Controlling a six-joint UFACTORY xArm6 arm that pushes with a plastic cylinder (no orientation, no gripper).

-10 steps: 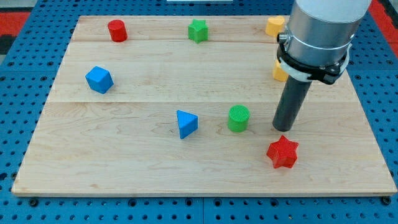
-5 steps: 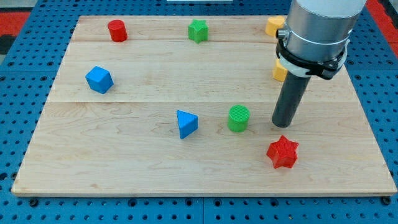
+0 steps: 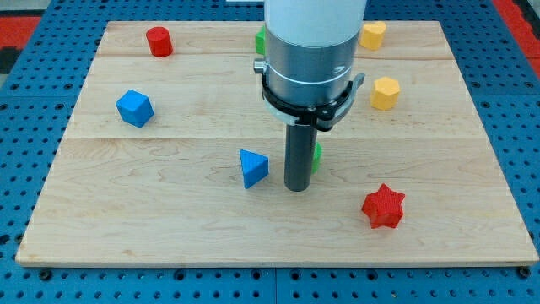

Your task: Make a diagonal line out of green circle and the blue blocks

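My tip (image 3: 296, 188) stands on the board just right of the blue triangular block (image 3: 252, 167), a small gap apart. The rod hides nearly all of the green circle (image 3: 316, 157); only a thin green edge shows at the rod's right side, so the tip sits at the circle's lower left. The blue cube-like block (image 3: 134, 108) lies far to the view's left, higher up the board.
A red cylinder (image 3: 158, 40) sits at the top left. A green star (image 3: 261, 39) is mostly hidden behind the arm at the top. Two yellow blocks (image 3: 372, 35) (image 3: 384, 93) lie at the upper right. A red star (image 3: 383, 206) lies at the lower right.
My tip has swept left from the right side of the green circle to its lower left, near the blue triangle. The arm now covers the circle and the green star.
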